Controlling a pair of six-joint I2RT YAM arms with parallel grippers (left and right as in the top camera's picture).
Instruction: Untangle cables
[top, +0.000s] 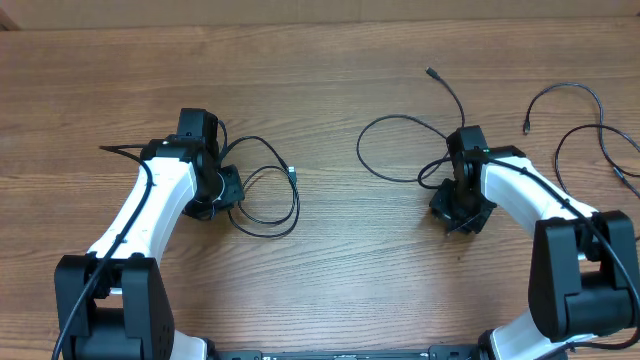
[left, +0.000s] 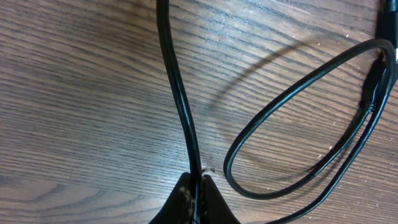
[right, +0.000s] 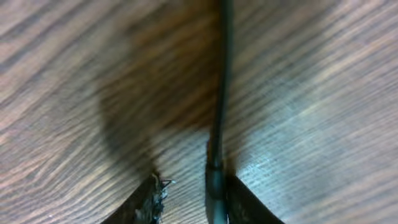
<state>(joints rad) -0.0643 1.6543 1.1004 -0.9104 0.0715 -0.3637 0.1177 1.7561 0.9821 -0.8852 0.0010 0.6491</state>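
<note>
1. Seen from overhead, 3 thin black cables lie well apart on the wooden bench (top: 320, 60): 1 at centre left, 1 at upper centre and 1 at upper right.
2. The left cable (top: 296, 205) lies in loose loops just right of the left tool (top: 226, 190), with a bluish plug (top: 292, 173) at the loops' upper right.
3. In the left wrist view, at bottom centre, the left tool's fingers (left: 180, 200) are pressed together, pinching 1 strand of the left cable. That strand runs straight up and out of the top of the frame.
4. To the right in that same view, the rest of the left cable curls in an oval on the bench, and its dark plug end sits near the right edge.
5. The middle cable (top: 362, 150) starts at a small plug at top centre in the overhead view. It sweeps left in a wide open loop and ends at the right tool (top: 460, 212).
6. The right wrist view is blurred. The right tool's fingers (right: 152, 200) stand spread at the bottom of the frame, and the middle cable lies between them, close against the finger at lower right and apart from the other.
7. The right cable (top: 572, 88) arcs across the upper right corner overhead and leaves by the right edge.
</note>
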